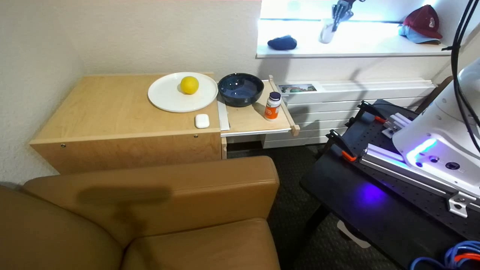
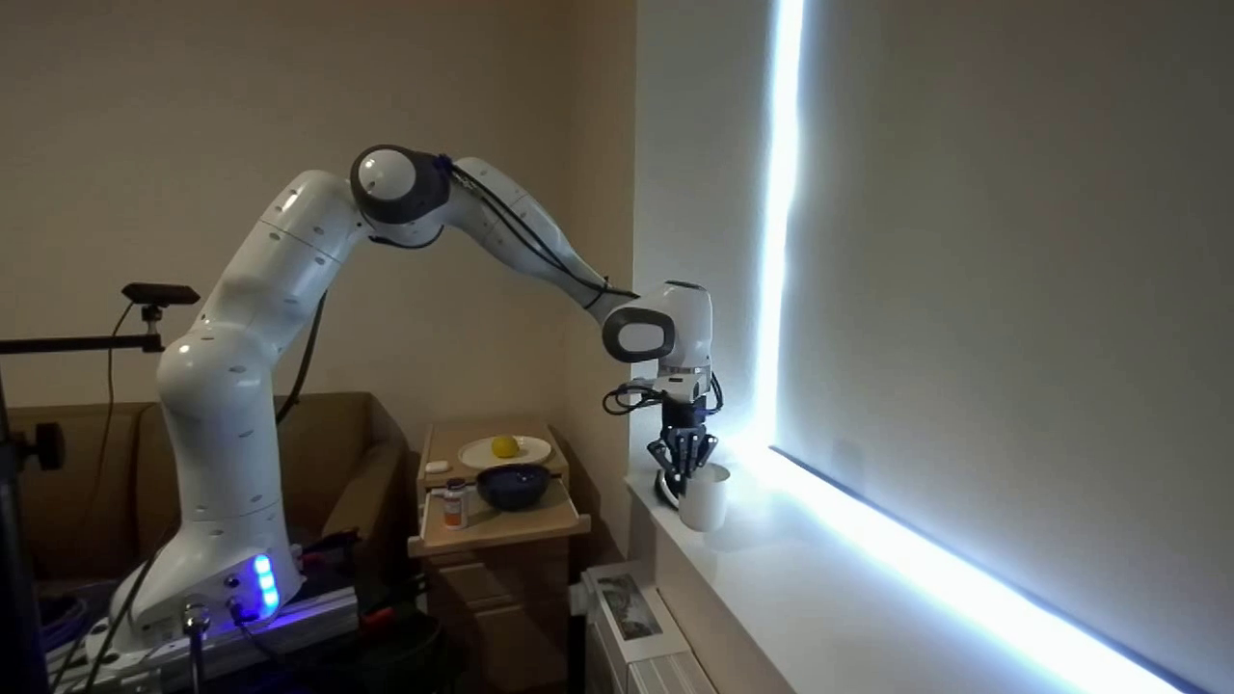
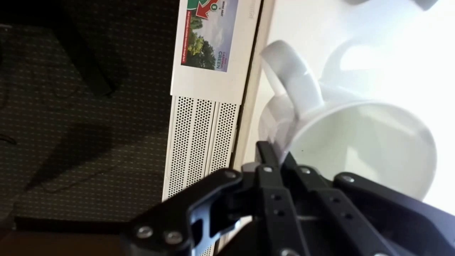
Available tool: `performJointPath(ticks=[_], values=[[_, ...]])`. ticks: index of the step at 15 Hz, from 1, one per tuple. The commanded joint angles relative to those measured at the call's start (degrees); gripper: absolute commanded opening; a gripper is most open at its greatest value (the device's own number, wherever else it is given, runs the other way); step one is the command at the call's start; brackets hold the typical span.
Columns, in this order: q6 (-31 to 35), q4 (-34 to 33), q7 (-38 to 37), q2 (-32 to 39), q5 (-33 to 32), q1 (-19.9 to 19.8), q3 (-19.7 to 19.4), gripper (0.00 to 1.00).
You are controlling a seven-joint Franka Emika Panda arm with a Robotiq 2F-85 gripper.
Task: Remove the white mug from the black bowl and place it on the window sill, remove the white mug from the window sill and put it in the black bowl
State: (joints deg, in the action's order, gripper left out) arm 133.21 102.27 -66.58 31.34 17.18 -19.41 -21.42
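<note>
The white mug (image 1: 327,33) is upright at the window sill (image 1: 369,45), near its front edge; it also shows in an exterior view (image 2: 705,501). In the wrist view, the mug (image 3: 369,142) has its opening toward the camera and its handle away from the fingers. My gripper (image 3: 279,153) is shut on the mug's wall, one finger inside the rim and one outside. I cannot tell whether the mug's base touches the sill. The black bowl (image 1: 240,99) sits on the pulled-out wooden shelf with nothing seen inside; it shows in both exterior views (image 2: 513,493).
A dark blue object (image 1: 282,42) and a maroon cap (image 1: 422,23) lie on the sill. A white plate (image 1: 165,95) with a yellow fruit (image 1: 189,85), a pill bottle (image 1: 272,107) and a white case (image 1: 202,120) stand around the bowl. A radiator (image 1: 360,90) is below the sill.
</note>
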Motion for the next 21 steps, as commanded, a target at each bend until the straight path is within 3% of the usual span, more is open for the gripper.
performJointPath(ticks=[1, 8, 16, 21], values=[[-0.4, -0.9, -0.8, 0.5, -0.4, -0.5, 0.6, 0.01], [1.3, -7.1, -10.9, 5.6, 8.0, -2.7, 2.9, 0.01], [0.5, -8.5, -15.5, 8.5, -0.6, -1.1, 0.0, 0.01], [1.7, -8.0, -15.8, 9.9, 0.0, -1.7, 1.1, 0.01]])
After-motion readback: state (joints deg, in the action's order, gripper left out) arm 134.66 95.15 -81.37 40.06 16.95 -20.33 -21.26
